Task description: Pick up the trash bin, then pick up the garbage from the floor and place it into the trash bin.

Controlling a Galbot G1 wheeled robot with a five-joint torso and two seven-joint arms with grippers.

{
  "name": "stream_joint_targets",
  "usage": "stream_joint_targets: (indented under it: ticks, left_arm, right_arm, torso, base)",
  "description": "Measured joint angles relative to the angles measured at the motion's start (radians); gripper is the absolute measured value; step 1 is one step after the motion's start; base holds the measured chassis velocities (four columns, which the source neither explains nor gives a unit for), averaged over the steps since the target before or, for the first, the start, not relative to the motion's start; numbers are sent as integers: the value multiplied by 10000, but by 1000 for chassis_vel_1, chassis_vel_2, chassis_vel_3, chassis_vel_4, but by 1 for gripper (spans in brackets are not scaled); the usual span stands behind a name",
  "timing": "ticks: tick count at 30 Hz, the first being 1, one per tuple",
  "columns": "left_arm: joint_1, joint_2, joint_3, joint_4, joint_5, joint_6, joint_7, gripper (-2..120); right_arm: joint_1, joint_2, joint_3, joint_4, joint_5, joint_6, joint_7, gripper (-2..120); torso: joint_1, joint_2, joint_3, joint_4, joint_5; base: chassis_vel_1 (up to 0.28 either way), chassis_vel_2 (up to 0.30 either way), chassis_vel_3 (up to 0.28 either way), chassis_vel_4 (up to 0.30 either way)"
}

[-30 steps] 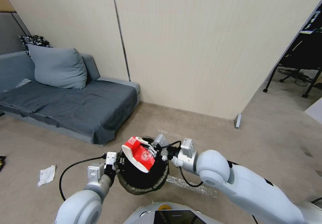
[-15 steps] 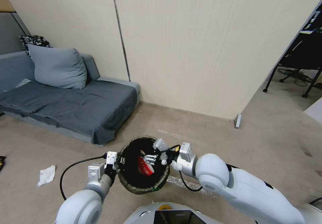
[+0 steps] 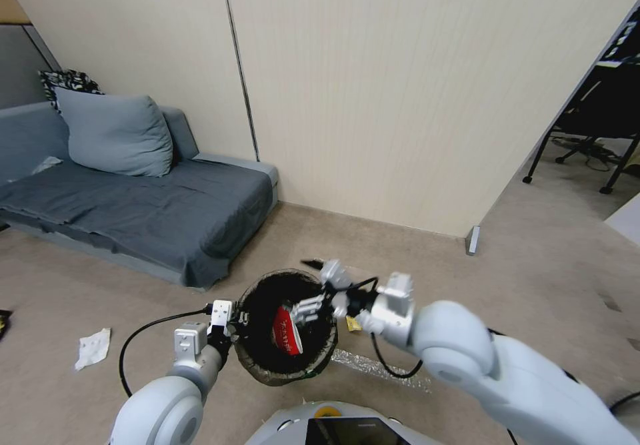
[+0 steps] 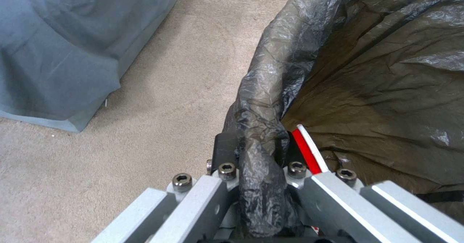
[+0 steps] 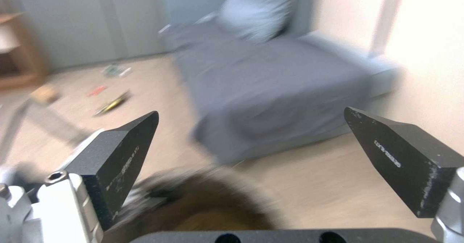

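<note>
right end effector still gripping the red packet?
No. In the right wrist view the right end effector has its fingers spread wide with nothing between them; the red-and-white packet sits inside the trash bin.

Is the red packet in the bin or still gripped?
In the bin: the red packet lies against the liner, and the right gripper is open, empty.
</note>
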Motion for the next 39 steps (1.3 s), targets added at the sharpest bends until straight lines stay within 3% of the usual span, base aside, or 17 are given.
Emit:
stream_joint_targets:
  ticks: [5, 11, 16, 29, 39]
  left_arm:
    - [65, -10, -54, 0, 0, 0, 6, 1]
    - [157, -33, -150, 0, 0, 0, 9, 1]
    - [302, -29, -256, 0, 0, 0, 13, 1]
    - [427, -73, -273, 0, 58, 0, 24, 1]
    - [397, -23, -275, 0, 55, 0, 30, 1]
  right_arm:
    - [-564, -149, 984, -9, 119, 444, 836, 100]
    - [-1021, 178, 1385, -147, 31, 592, 1566, 100]
    - [-1989, 682, 1938, -1407, -576, 704, 1633, 100]
    - [-2369, 1487, 1426, -3864, -1138, 845, 1168, 100]
    - [-2187, 1994, 743, -6289, -1650, 697, 115, 100]
  torso:
    - [0, 0, 0, -1, 0]
    - [0, 0, 0, 2, -1]
    - [0, 0, 0, -2, 1]
    - [0, -1, 0, 0, -2]
    - [0, -1, 0, 0, -1]
  base:
    - [0, 0, 0, 0]
    - [0, 0, 0, 0]
    - [0, 0, 0, 0]
    - [0, 0, 0, 0]
    - [0, 0, 0, 0]
